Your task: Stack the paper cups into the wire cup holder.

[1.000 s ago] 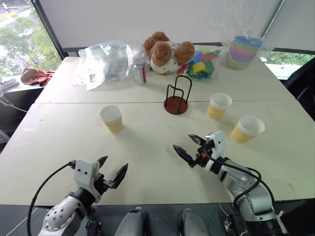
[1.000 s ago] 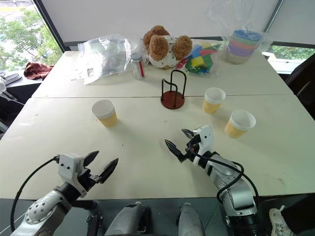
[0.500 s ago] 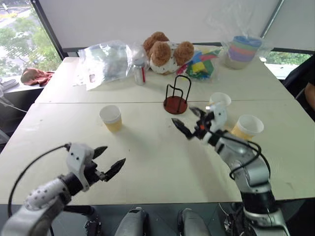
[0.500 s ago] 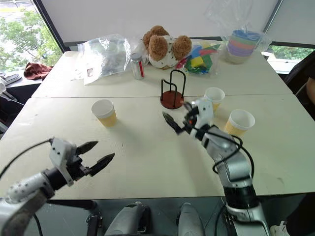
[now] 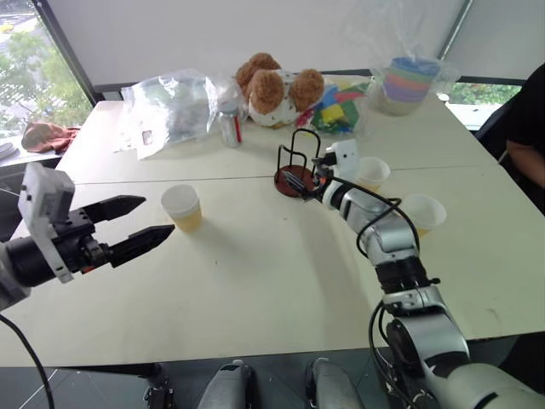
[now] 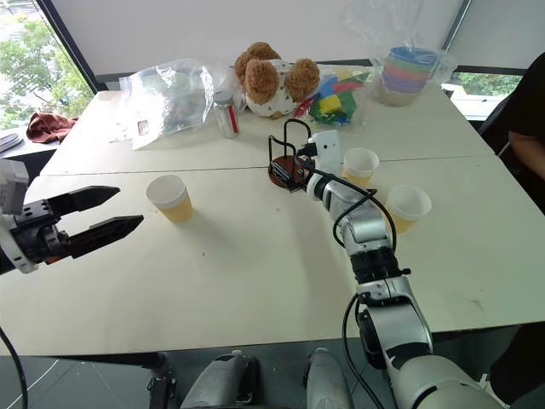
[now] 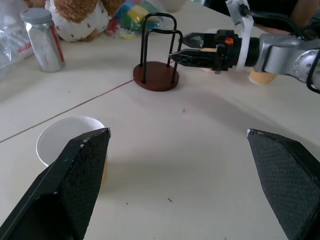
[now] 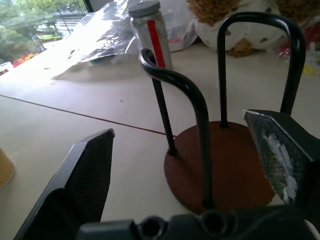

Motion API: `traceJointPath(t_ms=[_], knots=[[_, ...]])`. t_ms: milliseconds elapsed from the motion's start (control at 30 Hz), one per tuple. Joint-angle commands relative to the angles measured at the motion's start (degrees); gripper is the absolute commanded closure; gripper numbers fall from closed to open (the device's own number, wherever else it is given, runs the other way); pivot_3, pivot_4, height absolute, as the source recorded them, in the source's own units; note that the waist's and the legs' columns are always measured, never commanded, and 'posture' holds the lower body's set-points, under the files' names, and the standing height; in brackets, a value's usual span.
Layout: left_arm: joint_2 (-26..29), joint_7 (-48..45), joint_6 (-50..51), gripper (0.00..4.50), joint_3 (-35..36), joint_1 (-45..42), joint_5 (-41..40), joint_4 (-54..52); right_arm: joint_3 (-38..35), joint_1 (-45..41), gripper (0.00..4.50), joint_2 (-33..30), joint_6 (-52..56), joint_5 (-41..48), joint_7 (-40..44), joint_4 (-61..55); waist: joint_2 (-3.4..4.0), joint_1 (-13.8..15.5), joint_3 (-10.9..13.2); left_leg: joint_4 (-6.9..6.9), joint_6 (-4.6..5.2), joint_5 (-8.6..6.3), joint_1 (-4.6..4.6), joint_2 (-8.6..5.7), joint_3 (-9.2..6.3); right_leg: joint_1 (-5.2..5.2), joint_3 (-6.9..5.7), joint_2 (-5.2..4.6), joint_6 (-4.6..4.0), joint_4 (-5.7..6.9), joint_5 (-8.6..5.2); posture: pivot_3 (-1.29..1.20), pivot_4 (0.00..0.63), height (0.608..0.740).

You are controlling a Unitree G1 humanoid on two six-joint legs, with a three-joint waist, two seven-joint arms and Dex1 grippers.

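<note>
Landmark: wire cup holder [image 5: 297, 164], upright, mid-table.

1. Left gripper [image 5: 128, 232]: jaws apart, empty, well left of the holder.
2. Paper cup [image 5: 182, 207]: upright, between left gripper and holder, just ahead of the left fingertips; left arm nearer.
3. Right gripper [image 8: 190, 175]: jaws apart, empty, level, fingers straddling the holder's near side.
4. Two paper cups [image 5: 371, 173] [image 5: 422, 214]: upright, right of the holder, beside the right arm.

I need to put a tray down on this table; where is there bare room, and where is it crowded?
The near half of the pale table is bare, bordered by the lone tan paper cup and the open left pincer. Crowded: the far edge, with crinkled clear plastic bag, brown plush toy, pastel bowl stack; also around the black wire cup holder, where the right pincer reaches.
</note>
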Motion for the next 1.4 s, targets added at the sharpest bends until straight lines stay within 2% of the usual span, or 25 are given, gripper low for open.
traceJointPath(t_ms=[33, 67, 233, 267, 400, 567, 733, 867, 1033, 1267, 1400], knots=[[-0.6, -0.1, -0.7, 0.0, 0.7, 0.6, 1.7, -0.5, -1.8, -3.7, 0.94, 1.1, -3.7, -0.4, -0.2, 4.7, -0.05, 0.1, 0.0, -0.18, -0.06, 0.05, 0.0, 0.0, 0.06, -0.13, 0.1, 0.0, 0.0, 0.02, 0.0, 0.0, 0.15, 0.74], [-1.0, 0.0, -0.9, 0.0, 0.8, 0.8, 1.8, -0.5, -1.7, -3.9, 1.34, 1.3, -4.3, -0.3, 0.3, 5.0, -0.05, 0.2, 0.0, -0.3, -0.11, 0.09, -0.01, 0.0, 0.11, -0.22, 0.18, 0.0, 0.0, 0.05, 0.0, 0.0, 0.15, 0.74], [-2.3, 0.0, -1.4, 0.0, 0.1, 2.1, 3.8, -1.5, -0.7, -3.4, 4.07, 2.2, -5.1, -0.5, 1.8, 3.7, -0.05, 0.1, 0.0, -0.53, -0.15, 0.11, -0.06, 0.0, 0.17, -0.55, 0.56, 0.04, -0.01, 0.17, 0.0, 0.0, 0.15, 0.74], [-2.4, 0.1, -1.4, 0.0, 0.1, 2.1, 3.9, -1.6, -0.6, -3.3, 4.47, 2.3, -5.0, -0.6, 1.8, 3.5, -0.05, 0.1, 0.0, -0.53, -0.15, 0.11, -0.06, 0.0, 0.19, -0.55, 0.59, 0.04, -0.01, 0.17, 0.0, 0.0, 0.15, 0.74], [-2.3, 0.0, -1.0, 0.0, 0.3, 2.2, 4.0, -2.0, -0.8, -3.2, 4.47, 2.7, -3.2, -1.0, 0.0, -0.1, -0.06, 0.0, 0.0, -0.53, -0.19, 0.13, -0.04, 0.0, 0.29, -0.58, 0.69, 0.05, -0.01, 0.16, 0.0, 0.0, 0.15, 0.74], [0.1, -2.8, -0.5, 0.0, 1.6, 2.5, 5.7, -0.5, 3.5, 6.3, 4.47, 0.7, 16.6, 5.2, 2.1, -31.8, -0.06, 0.4, 0.0, -0.58, -0.21, 0.14, -0.11, 0.01, 0.21, -0.71, 0.73, 0.05, -0.03, 0.23, -0.02, 0.0, 0.15, 0.74], [1.3, -4.9, -0.7, 0.0, 0.0, 0.8, 6.7, 1.9, 3.8, 17.4, 4.47, -3.3, 25.5, 13.2, 6.8, -50.5, -0.1, 0.7, -0.1, -0.57, 0.01, 0.02, -0.1, -0.01, 0.19, -0.62, 0.75, 0.08, -0.04, 0.16, -0.02, 0.0, 0.15, 0.74], [1.9, -8.7, -0.9, 0.0, -1.5, 0.7, 8.0, 4.6, 3.6, 22.9, 4.47, -10.1, 21.7, 14.1, 13.7, -52.5, -0.11, 0.5, -0.1, -0.49, 0.24, -0.01, -0.07, -0.05, 0.3, -0.53, 0.77, 0.07, -0.04, 0.09, -0.02, 0.0, 0.15, 0.74], [1.4, -11.2, -1.5, 0.0, -4.2, -0.4, 9.6, 5.8, 4.6, 23.4, 4.47, -15.5, 13.7, 13.1, 22.2, -47.6, -0.15, 0.2, 0.0, -0.49, 0.28, 0.04, 0.01, 0.03, 0.39, -0.54, 0.85, 0.18, -0.05, 0.19, -0.02, 0.0, 0.15, 0.74], [0.5, -10.9, -0.5, 0.0, -5.8, -1.8, 8.8, 4.2, 6.7, 23.5, 4.47, -16.3, 8.9, 11.5, 26.2, -43.7, -0.17, 0.6, 0.0, -0.5, 0.27, 0.04, 0.0, 0.03, 0.37, -0.56, 0.93, 0.14, -0.05, 0.19, -0.03, 0.0, 0.15, 0.74], [0.7, -10.5, 0.9, 0.0, -5.6, -1.6, 7.5, 2.4, 6.7, 24.7, 2.95, -16.2, 8.9, 11.4, 25.5, -44.2, -0.17, 0.6, 0.0, -0.5, 0.26, 0.04, -0.02, 0.01, 0.34, -0.56, 0.96, 0.07, -0.05, 0.18, -0.03, 0.0, 0.15, 0.74]])
